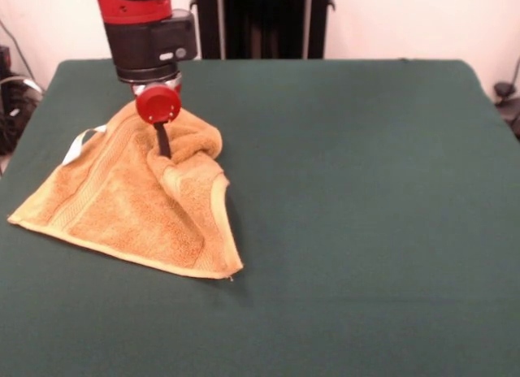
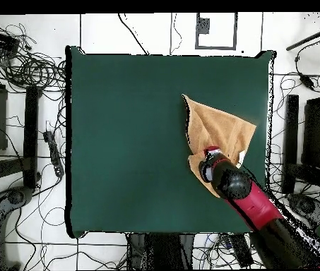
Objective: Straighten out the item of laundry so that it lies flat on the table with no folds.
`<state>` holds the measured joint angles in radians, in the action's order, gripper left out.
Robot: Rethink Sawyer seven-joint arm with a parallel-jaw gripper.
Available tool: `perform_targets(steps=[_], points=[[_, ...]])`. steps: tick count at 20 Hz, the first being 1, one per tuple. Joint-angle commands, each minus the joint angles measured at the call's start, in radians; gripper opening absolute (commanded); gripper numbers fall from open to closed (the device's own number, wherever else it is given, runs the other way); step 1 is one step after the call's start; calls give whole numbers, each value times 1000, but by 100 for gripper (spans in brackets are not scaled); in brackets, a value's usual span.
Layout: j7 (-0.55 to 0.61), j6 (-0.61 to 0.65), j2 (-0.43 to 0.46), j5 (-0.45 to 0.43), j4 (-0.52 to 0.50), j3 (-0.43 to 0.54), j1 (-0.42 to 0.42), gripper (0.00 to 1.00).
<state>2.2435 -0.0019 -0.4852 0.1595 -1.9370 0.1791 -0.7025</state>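
Note:
The item of laundry (image 1: 138, 206), an orange-tan towel, lies at the left of the green table (image 1: 366, 190). It is folded into a rough triangle with a bunched, raised ridge along its upper right. A white tag (image 1: 77, 145) sticks out at its upper left edge. My gripper (image 1: 165, 149) comes straight down into that raised bunch and is shut on the cloth, with folds hiding the tips. In the overhead view the towel (image 2: 219, 123) sits near the right edge of the table (image 2: 127, 127), and the gripper (image 2: 206, 161) is over the towel's lower part.
Green table surface stretches right of the towel in the front view. The towel's left corner (image 1: 12, 220) lies close to the table's left edge. Cables (image 2: 28, 70) and dark equipment (image 2: 318, 134) sit on the floor around the table.

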Motion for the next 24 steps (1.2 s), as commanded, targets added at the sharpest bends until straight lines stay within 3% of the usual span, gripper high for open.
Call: perform_targets(steps=[1, 10, 24], points=[[359, -99, 61, 107, -192, 78, 125, 0], [389, -176, 38, 180, -239, 79, 170, 0], [410, -233, 83, 145, -250, 173, 97, 0]])
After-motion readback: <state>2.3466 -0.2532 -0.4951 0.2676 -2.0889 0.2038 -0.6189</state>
